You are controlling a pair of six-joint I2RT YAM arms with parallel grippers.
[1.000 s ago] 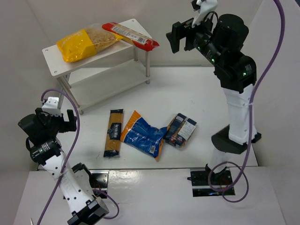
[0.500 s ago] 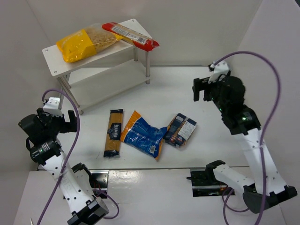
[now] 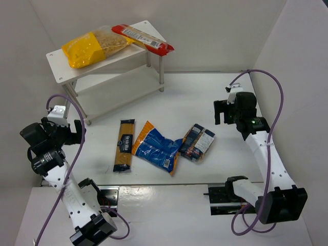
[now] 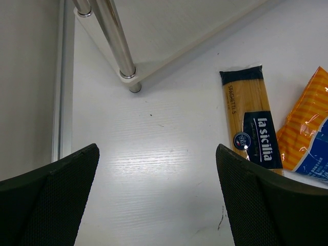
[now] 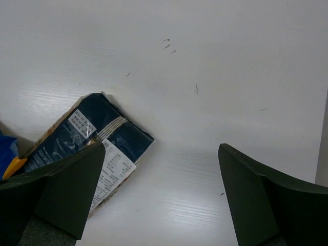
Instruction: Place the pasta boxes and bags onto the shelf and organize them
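The white shelf [image 3: 59,60] stands at the back left. On its top board lie the yellow macaroni bag [image 3: 92,47] and the red spaghetti bag [image 3: 142,38]. On the table lie the black-and-yellow spaghetti pack [image 3: 123,144] [image 4: 252,121], the blue bag [image 3: 156,146] [image 4: 308,134] and the dark navy pack [image 3: 198,141] [image 5: 91,141]. My right gripper [image 3: 221,111] [image 5: 161,197] hangs open over bare table just right of the navy pack. Left of the spaghetti pack, my left gripper [image 3: 77,131] [image 4: 156,197] stands open with nothing in it.
A silver shelf leg [image 4: 117,40] and the lower board's corner sit just ahead of the left gripper. White walls [image 3: 287,46] close in the table at the back and both sides. Purple cables loop from both arms.
The right arm has swung down from high beside the shelf's top to hover well above the table near the navy pack, jaws staying open. The left arm barely moved.
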